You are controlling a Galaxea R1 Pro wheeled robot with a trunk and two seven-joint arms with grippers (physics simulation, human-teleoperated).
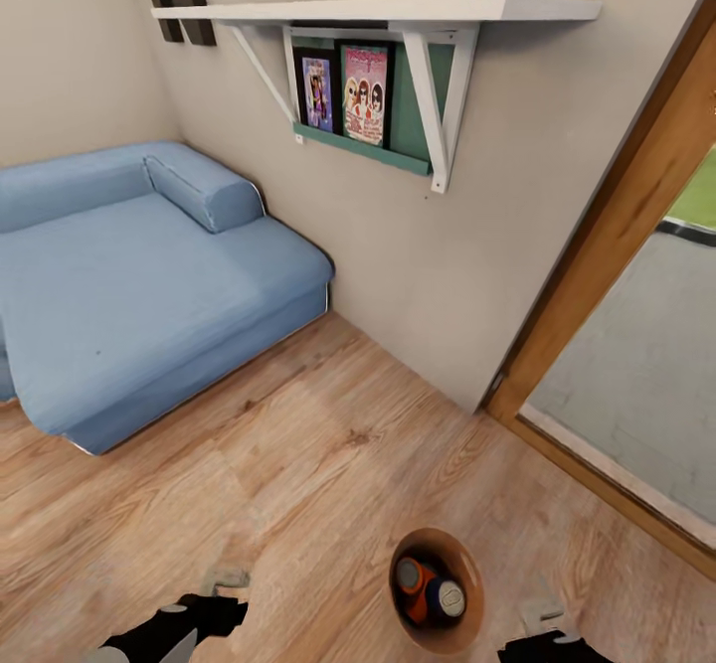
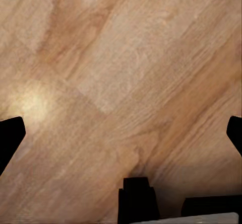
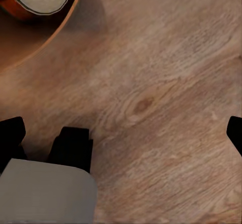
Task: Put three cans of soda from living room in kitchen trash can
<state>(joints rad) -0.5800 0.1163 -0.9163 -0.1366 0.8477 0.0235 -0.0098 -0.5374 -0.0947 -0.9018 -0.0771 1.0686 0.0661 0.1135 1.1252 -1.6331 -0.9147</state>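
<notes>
The plank floor is the largest surface here: pale wood, matte, with knots and long grain. On it stands a blue sofa with soft fabric, rounded corners and a bolster cushion, set against a plain beige wall. At the right is a wood-framed glass door. A white bracketed shelf hangs on the wall, with a teal rack of picture covers beneath it.

Low in the head view sits the trash can, round and tapered, orange-brown inside. This is the living room, so the can appears to have been brought here rather than left in the kitchen. Inside it lie an orange soda can and a dark blue soda can, both with silvery tops. I cannot tell whether a third lies under them. By my judgement the filling is at least two-thirds done, and the bin must still reach the kitchen.

The left gripper hangs over bare floor with its dark fingers far apart and nothing between them. The right gripper is likewise spread wide and empty, just beside the can's rim.
</notes>
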